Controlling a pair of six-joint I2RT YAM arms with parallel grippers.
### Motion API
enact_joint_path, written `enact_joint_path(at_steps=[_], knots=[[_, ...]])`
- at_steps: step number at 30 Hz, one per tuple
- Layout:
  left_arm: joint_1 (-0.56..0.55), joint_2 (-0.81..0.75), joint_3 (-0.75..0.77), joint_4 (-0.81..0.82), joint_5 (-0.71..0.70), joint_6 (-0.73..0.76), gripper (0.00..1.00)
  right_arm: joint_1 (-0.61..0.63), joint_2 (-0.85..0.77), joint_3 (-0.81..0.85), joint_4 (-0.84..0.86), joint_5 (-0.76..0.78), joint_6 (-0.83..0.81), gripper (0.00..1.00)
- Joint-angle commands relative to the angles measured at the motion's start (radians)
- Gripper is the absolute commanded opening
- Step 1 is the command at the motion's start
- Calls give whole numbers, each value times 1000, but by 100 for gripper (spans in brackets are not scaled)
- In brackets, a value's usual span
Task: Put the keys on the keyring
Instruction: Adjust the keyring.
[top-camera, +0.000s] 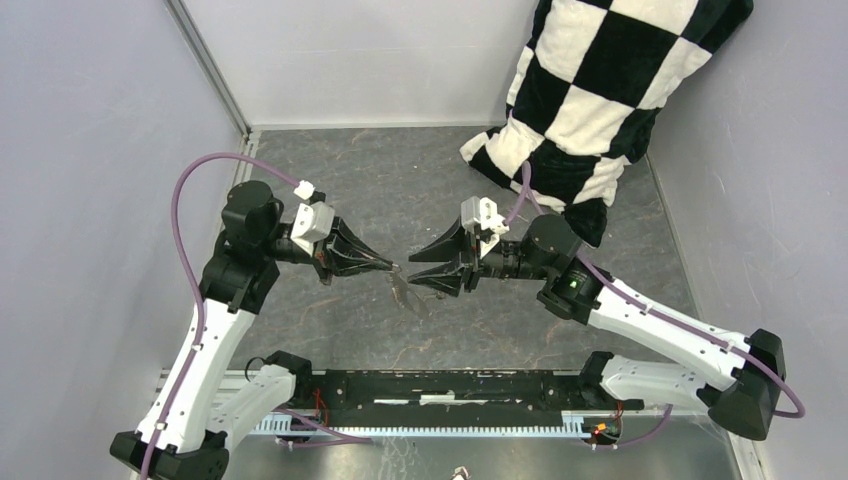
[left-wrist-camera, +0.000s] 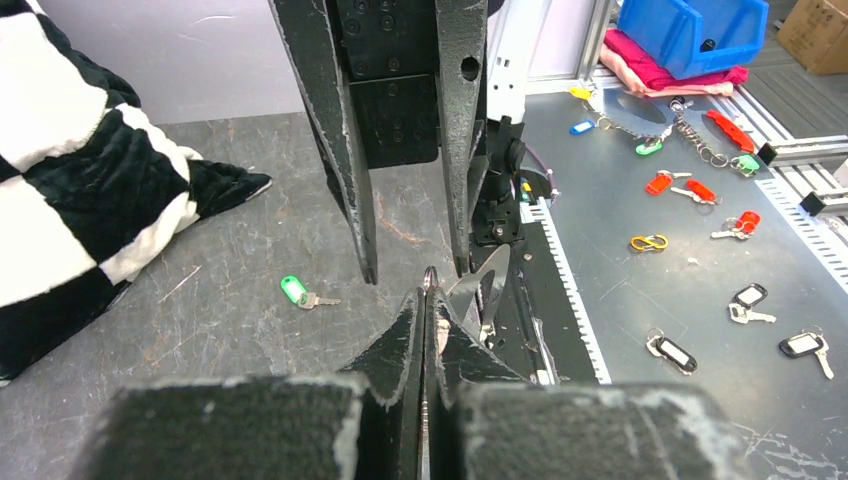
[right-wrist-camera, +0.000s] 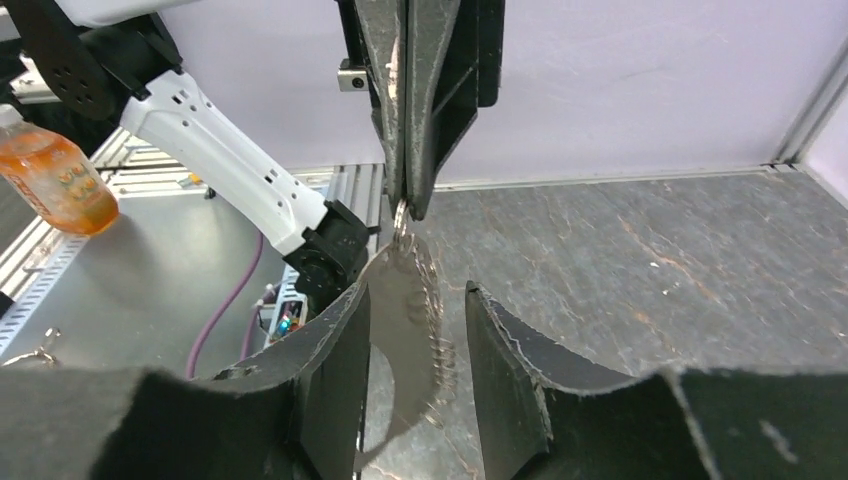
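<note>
Your left gripper (top-camera: 388, 265) is clamped on the keyring (right-wrist-camera: 405, 320). It hangs between your right gripper (top-camera: 411, 271) fingers, parted, not gripping. Green key (left-wrist-camera: 295, 291) lies on the worktop (left-wrist-camera: 250, 230).

A black-and-white checkered blanket (top-camera: 600, 90) lies bunched on the grey table (top-camera: 400, 180)

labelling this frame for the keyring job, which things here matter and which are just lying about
Job: keyring, hanging from the shut left gripper; right gripper, open either side of it; green key, on the table.
Lying about: checkered blanket; orange bottle; blue bin; tagged keys on the side bench.
</note>
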Motion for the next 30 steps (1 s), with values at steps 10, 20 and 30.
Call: enact_joint_path(at_steps=[10,20,30], knots=[[-4,2,47,33,-2,-43,2,78,56,-12,242,38,106,38],[-3,-9,39,34,2,-45,2,82,54,-16,242,102,116,8],[-4,-23,17,-141,-97,157,18,89,71,156,-171,262,-19,1]])
